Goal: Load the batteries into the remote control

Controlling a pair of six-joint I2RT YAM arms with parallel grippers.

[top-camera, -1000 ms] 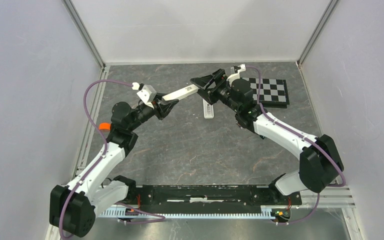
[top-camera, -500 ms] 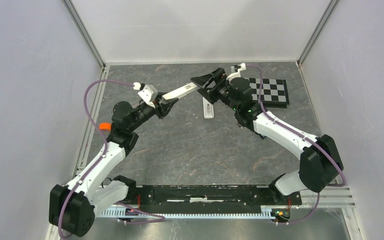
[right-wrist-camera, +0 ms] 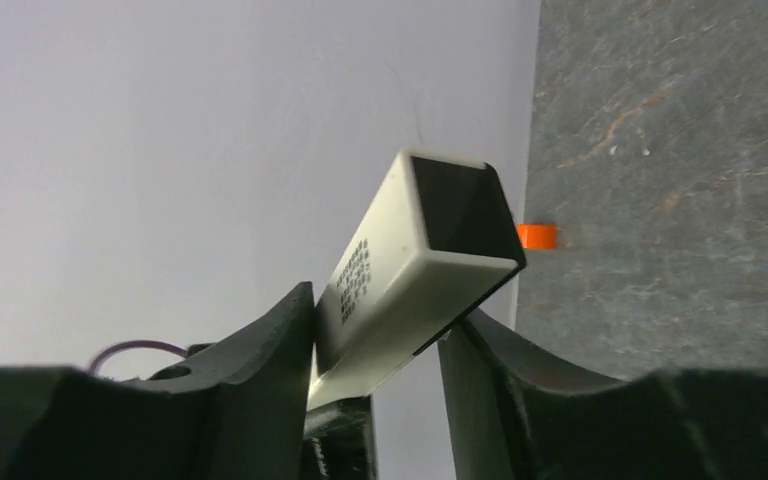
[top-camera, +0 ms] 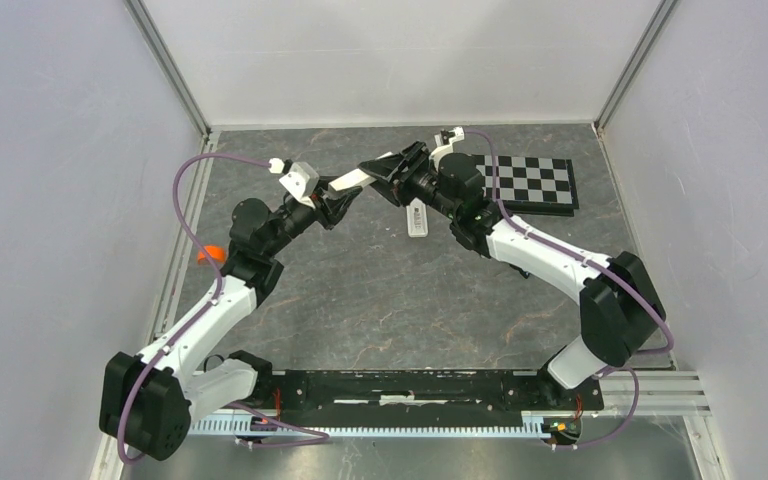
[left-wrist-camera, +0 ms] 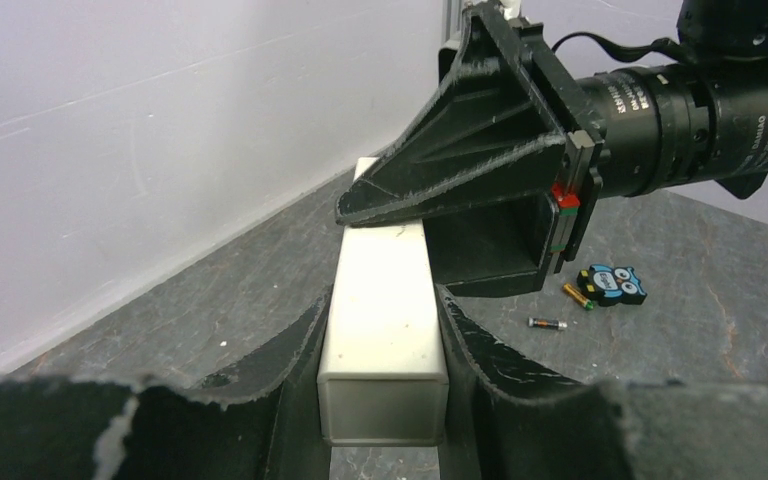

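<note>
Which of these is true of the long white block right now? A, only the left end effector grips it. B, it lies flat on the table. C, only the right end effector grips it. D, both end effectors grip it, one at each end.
D: the white block sits between the left end effector's fingers at one end and the right end effector's at the other, raised off the table.
</note>
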